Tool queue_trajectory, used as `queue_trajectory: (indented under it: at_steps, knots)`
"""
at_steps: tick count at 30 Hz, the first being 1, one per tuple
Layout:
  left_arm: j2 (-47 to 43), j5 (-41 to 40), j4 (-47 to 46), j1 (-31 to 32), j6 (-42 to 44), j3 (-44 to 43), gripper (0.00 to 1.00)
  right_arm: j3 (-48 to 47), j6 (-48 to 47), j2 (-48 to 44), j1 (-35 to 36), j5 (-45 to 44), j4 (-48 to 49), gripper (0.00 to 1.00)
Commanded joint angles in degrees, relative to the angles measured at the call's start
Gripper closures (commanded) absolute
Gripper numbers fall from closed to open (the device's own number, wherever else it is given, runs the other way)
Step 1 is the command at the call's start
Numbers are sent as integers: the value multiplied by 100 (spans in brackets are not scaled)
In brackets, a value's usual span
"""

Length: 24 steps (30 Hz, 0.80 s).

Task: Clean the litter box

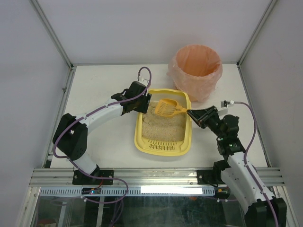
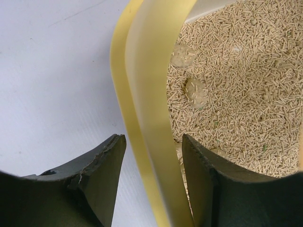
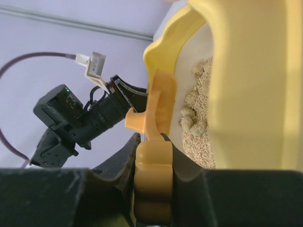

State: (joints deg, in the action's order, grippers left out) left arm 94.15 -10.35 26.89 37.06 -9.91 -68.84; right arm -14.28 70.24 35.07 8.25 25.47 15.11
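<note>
The litter box [image 1: 138, 130] is seen lying flat on the tabletop [image 1: 99, 85], framed between the two sets of fingers, with its slotted grate [image 1: 163, 147] at the end away from both of them. Beige pellet litter [image 1: 163, 126] is spread across its floor.

Its far left rim is straddled by the left fingers [image 1: 144, 101] [image 2: 154, 142]. One finger is set inside against the yellow wall and the other outside over the tabletop. A thin strip of white shows between that outer finger and the rim, so the wall is not actually pinched. Just ahead of the inner finger, two pale rounded clumps [image 2: 195, 91] are seen lying among the pellets.

Across the box, the right fingers [image 1: 191, 113] [image 3: 151, 146] are clenched on the handle of the orange scoop [image 1: 165, 108] [image 3: 158, 101]. The handle is pressed between both pads. The slotted scoop head is held out ahead of those fingers, over the litter at the far end of the box. More clumps [image 3: 191, 116] are seen just past the scoop in the right wrist view.

Beyond the right fingers, a round bin lined with a pink-orange bag [image 1: 196, 71] stands just beside the box's far right corner.
</note>
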Motion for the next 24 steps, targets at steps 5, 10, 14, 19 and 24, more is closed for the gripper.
queue_trajectory:
  at_steps: [5,10,14,19,24]
  knots:
    - [-145,-114,-97,-72,44,-95,47,-2078,-2113,1151,1630,-2471,-2389,100]
    - [-142,-129,-97,-69,58,-86,47,-2986,-2528,1936,2730,-4347,-3155,100]
    - [-127,-103,-97,-75,44,-95,48,-3464,-2649,2662,2953,-4660,-3443,100]
    - [-142,-138,-97,-67,52,-87,48,-3688,-2683,3392,3070,-4913,-3380,100]
    - [-126,-125,-92,-69,55,-102,48,-3457,-2397,3911,3069,-4207,-2574,100]
